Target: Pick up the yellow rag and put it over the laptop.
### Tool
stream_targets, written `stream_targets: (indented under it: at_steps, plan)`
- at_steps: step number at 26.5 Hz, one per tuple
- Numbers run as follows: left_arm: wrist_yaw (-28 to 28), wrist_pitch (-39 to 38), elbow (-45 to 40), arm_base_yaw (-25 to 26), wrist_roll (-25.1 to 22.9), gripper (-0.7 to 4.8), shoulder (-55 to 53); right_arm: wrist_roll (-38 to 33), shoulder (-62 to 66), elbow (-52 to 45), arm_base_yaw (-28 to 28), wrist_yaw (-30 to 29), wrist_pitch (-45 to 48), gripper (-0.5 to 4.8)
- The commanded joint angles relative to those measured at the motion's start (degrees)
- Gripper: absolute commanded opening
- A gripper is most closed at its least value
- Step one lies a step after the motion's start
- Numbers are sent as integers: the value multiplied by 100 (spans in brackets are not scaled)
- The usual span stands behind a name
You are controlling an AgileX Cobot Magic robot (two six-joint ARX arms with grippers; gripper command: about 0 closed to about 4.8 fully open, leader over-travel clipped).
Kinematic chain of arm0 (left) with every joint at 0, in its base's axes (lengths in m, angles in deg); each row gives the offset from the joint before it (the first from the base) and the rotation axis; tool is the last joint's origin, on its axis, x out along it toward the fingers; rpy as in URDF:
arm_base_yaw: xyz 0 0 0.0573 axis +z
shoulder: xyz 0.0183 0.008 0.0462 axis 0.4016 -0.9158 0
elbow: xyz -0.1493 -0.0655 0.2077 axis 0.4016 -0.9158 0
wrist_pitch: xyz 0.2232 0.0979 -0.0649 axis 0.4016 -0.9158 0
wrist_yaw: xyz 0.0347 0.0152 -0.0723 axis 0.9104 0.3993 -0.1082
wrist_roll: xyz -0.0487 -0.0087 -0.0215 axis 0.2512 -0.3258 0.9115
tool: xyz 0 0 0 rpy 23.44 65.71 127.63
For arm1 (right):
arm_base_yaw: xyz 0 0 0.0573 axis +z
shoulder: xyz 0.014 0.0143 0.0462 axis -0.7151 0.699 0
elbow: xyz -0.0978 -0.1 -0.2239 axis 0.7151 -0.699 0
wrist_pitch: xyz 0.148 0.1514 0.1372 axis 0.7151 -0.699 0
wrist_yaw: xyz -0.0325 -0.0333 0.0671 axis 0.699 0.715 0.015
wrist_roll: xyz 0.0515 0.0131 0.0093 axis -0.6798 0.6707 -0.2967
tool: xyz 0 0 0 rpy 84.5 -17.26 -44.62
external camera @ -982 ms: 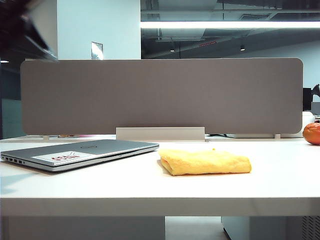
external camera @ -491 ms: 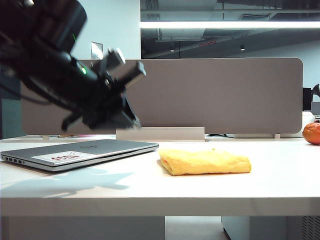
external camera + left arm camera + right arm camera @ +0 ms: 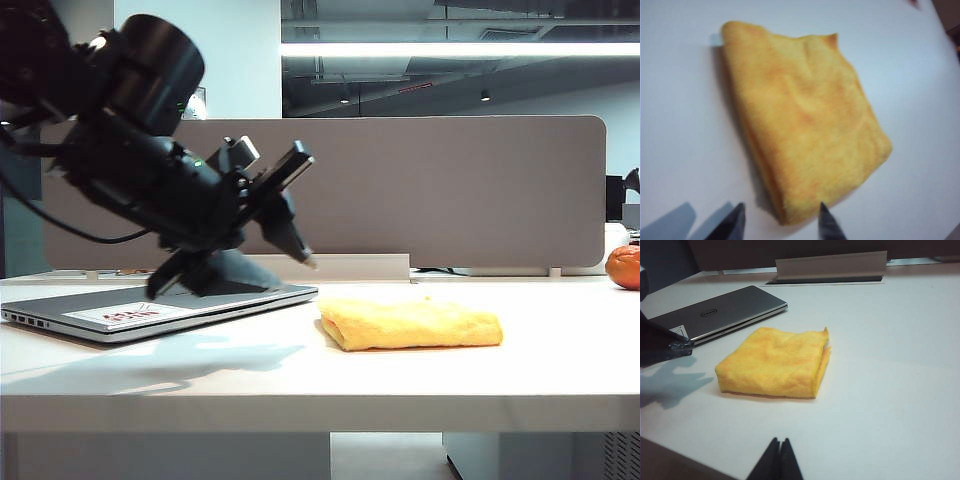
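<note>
White desk: left gripper (image 3: 780,222), jaws parted and empty, lines up just short of the yellow rag (image 3: 802,117), ready to straddle it; right gripper (image 3: 776,460) is pinched closed, idle, laptop (image 3: 722,312) beyond.

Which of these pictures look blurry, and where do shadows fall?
Left wrist view: soft and smeared, the yellow rag fuzzy at its edges. Exterior view: sharper, the left gripper casts a broad shadow on the table beside the laptop. Right wrist view: fairly crisp, dark shadow beside the rag; right gripper tips dark.

Left hand (image 3: 780,225) angled downward, fingers parted; right hand (image 3: 779,457) low, fingers pressed together.
</note>
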Motion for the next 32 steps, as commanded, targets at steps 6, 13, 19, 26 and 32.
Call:
stream_targets:
  at_steps: [6, 13, 19, 26, 32]
  plan:
    - [-83, -321, 782, -264, 109, 188, -664, -2, -7, -22, -2, -2, 66, -6]
    - [-37, -940, 911, -284, 103, 195, -798, -4, -7, -22, -2, -7, 63, -6]
    - [28, -918, 911, -323, 103, 352, -809, -2, -7, -22, -4, -4, 63, -6]
    - [87, -802, 911, -332, 127, 349, -927, -2, -7, -22, -4, -4, 66, -6]
    - [90, -603, 911, -442, 144, 344, -1097, -4, -7, -22, -2, -7, 66, -6]
